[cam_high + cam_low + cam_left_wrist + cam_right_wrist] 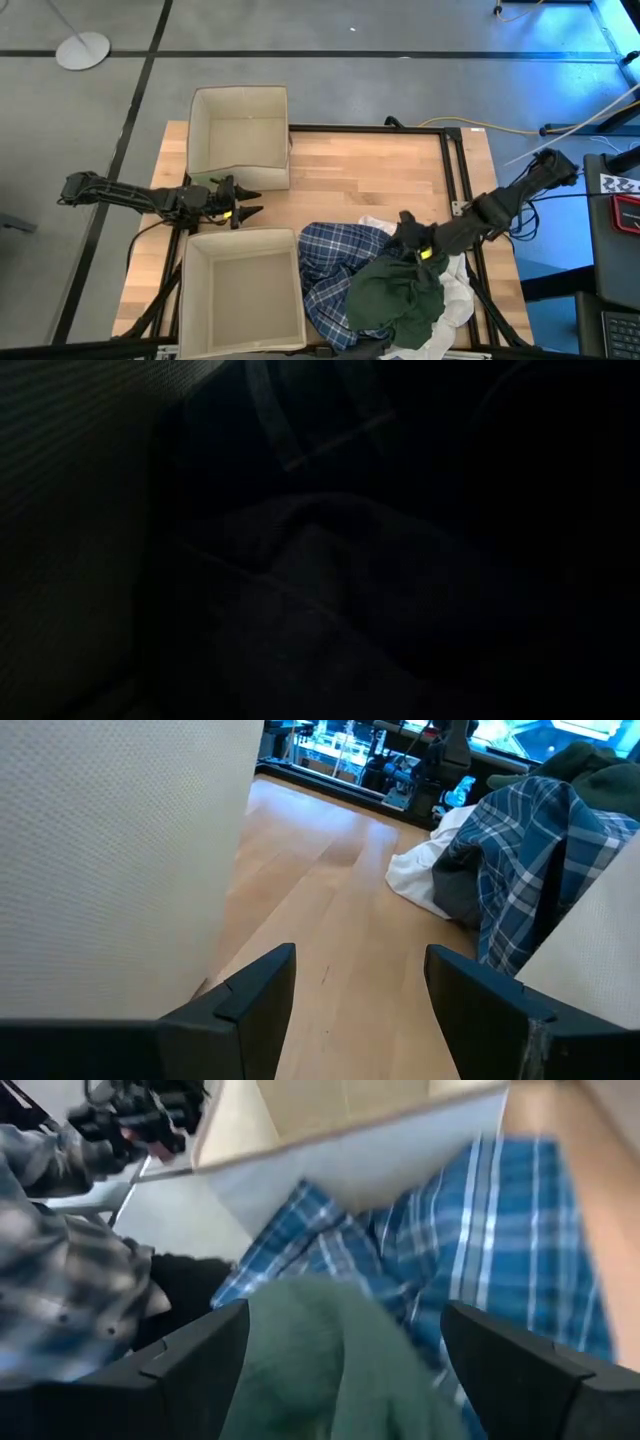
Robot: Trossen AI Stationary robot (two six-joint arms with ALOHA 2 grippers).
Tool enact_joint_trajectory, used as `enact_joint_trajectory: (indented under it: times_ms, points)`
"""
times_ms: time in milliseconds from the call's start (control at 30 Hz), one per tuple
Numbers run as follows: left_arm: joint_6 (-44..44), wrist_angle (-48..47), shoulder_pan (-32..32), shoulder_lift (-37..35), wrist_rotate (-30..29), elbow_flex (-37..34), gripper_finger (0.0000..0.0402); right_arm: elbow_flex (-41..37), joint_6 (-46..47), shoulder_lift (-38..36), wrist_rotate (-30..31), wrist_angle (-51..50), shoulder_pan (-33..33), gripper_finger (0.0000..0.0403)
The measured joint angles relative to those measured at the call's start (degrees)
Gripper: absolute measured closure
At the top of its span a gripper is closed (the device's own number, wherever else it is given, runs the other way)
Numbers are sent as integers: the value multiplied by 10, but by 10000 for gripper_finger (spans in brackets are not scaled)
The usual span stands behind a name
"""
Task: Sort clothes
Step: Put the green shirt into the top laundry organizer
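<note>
The clothes lie in a pile at the table's near right. The dark green garment (395, 295) is on top. The blue-and-white plaid shirt (335, 262) lies beside it, with white garments (455, 300) under the pile's right edge. The left wrist view shows a dark grey garment (455, 892) under the plaid (530, 840). My right gripper (415, 248) is over the pile, wide open, with the green garment (330, 1355) bulging between its fingers. My left gripper (250, 203) is open and empty, low between the two beige boxes. My right gripper comes at the pile slanting down from the table's right side. Its open fingers (200, 1355) stand on either side of a hump of the green garment (300, 1320). I cannot tell whether they touch the cloth. My left gripper touches nothing.
One beige fabric box (240, 135) stands at the far left, another (243, 290) at the near left, and the plaid shirt lies against it. A black frame rail (455, 170) runs along the table's right side. Bare wood (370, 175) lies in the middle. Cloth darkens the low view.
</note>
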Motion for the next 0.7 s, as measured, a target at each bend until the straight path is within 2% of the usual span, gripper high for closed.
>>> enact_joint_trajectory:
  times_ms: [267,500,700]
  points:
    - [5,0,0,0,0,0,188,0,118,49,19,-76,37,72]
    - [1,-5,0,0,0,0,188,0,227,79,24,-189,42,72]
    - [0,-18,0,0,-1,0,188,0,235,119,15,-225,41,72]
